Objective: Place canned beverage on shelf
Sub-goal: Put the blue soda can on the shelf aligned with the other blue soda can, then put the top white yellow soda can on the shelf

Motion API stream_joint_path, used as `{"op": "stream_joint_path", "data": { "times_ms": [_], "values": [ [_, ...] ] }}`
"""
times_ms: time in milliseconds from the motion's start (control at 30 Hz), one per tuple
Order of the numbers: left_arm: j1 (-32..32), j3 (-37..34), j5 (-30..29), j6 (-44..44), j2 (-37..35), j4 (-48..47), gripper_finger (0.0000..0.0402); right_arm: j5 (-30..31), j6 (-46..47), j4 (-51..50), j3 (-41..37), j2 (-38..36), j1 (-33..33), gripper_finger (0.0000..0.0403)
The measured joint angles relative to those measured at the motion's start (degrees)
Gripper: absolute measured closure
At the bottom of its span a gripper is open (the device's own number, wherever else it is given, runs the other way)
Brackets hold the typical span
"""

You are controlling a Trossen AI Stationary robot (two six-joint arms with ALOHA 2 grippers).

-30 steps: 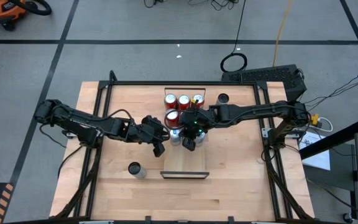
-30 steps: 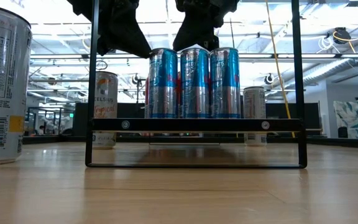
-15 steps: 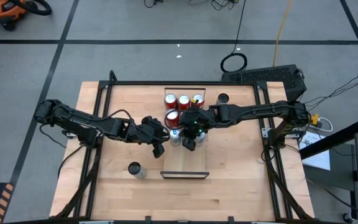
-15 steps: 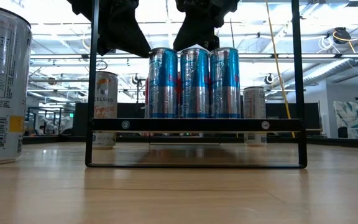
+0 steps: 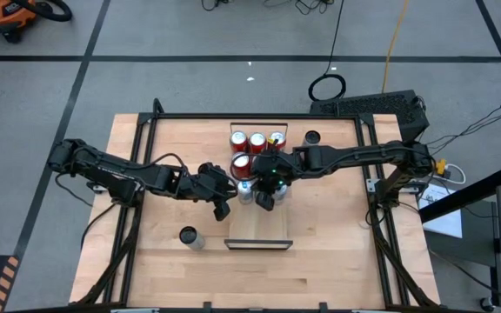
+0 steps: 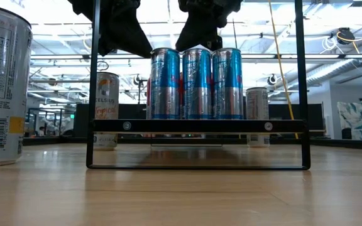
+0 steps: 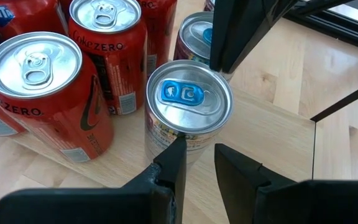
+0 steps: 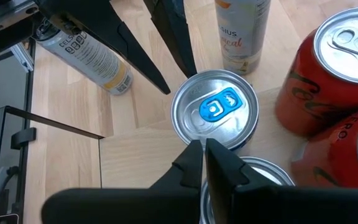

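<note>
Slim cans (image 6: 197, 83) on shelf (image 6: 197, 125), grippers apparently above

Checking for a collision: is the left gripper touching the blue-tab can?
Cannot tell. In the left wrist view the left gripper sits at the blue-tab can's rim, with no plain gap or contact.

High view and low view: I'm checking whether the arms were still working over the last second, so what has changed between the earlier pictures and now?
Nothing visibly changed. The left gripper, partly open, and the right gripper, shut, stay above the slim blue-tabbed cans on the shelf, neither holding one. The red cans and the lone can on the table are as before.
</note>
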Motion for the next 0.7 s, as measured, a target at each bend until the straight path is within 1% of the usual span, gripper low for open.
{"op": "stream_joint_path", "data": {
  "times_ms": [267, 400, 500, 567, 700],
  "values": [
    [0.00, 1.36, -0.34, 0.34, -0.27, -0.67, 0.0314, 0.00, 0.01, -1.04, -0.09, -3.84, 0.00, 0.0403],
    [0.00, 2.54, -1.25, 1.71, -0.46, -1.11, 0.0314, -0.02, 1.46, -2.71, -0.09, -8.11, 0.00, 0.0403],
    [0.00, 4.89, -1.91, 2.01, -0.59, -2.36, 0.0314, 0.20, 2.63, -5.12, -0.09, -12.29, 0.00, 0.0403],
    [0.00, 7.10, -2.70, 2.00, -0.61, -5.49, 0.0314, 1.81, 3.64, -7.43, -0.09, -15.17, -0.01, 0.0403],
    [0.02, 11.69, -4.14, 2.05, -0.63, -11.95, 0.0314, 7.84, 6.79, -13.43, -0.09, -20.20, -0.02, 0.0403]
  ]
}}
